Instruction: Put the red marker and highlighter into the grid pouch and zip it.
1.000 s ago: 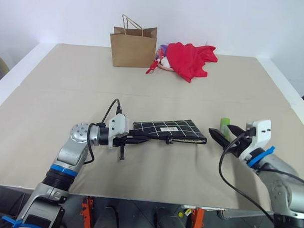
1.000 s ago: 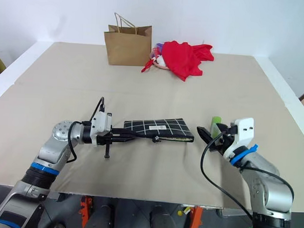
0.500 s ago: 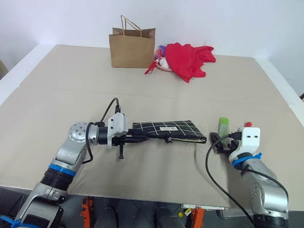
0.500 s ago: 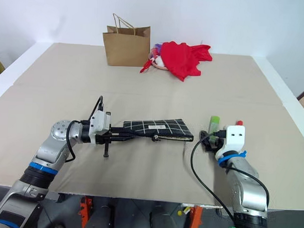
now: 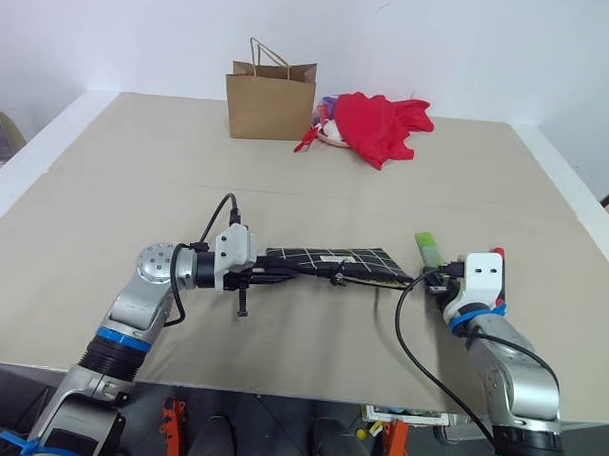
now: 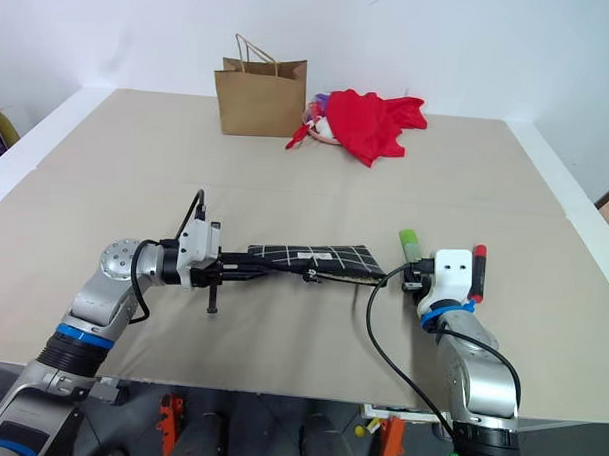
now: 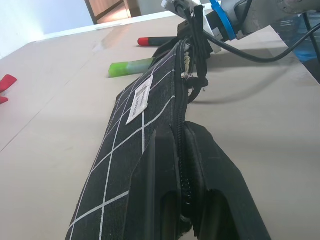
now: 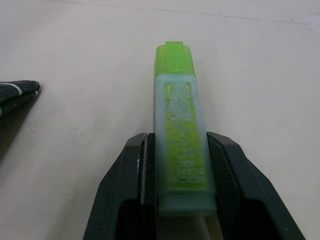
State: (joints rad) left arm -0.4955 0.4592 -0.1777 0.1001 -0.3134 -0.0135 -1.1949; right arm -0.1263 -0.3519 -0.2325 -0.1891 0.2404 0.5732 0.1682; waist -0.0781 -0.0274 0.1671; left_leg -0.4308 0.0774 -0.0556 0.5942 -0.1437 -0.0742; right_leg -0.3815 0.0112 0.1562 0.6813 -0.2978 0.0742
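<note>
Now the highlighter [image 8: 181, 145] lies on the counter [image 5: 136, 182] just right of the grid pouch [image 5: 343, 261], pinched between the fingers of the right tool [image 8: 176, 200], probably to be lifted. The left tool [image 7: 182, 200] is pressed together on the pouch's end, holding it steady. The red marker [image 6: 478, 272] waits beside the right wrist.

A broad table [image 5: 136, 182] with a beige top and pale edging spans the view; a faint seam crosses the surface from side to side. A plain white wall [image 5: 471, 44] rises directly behind its far edge. A brown paper bag [image 5: 270, 102] stands upright near that edge, with a crumpled red cloth [image 5: 383, 126] lying just beside it. Lighting is even.
</note>
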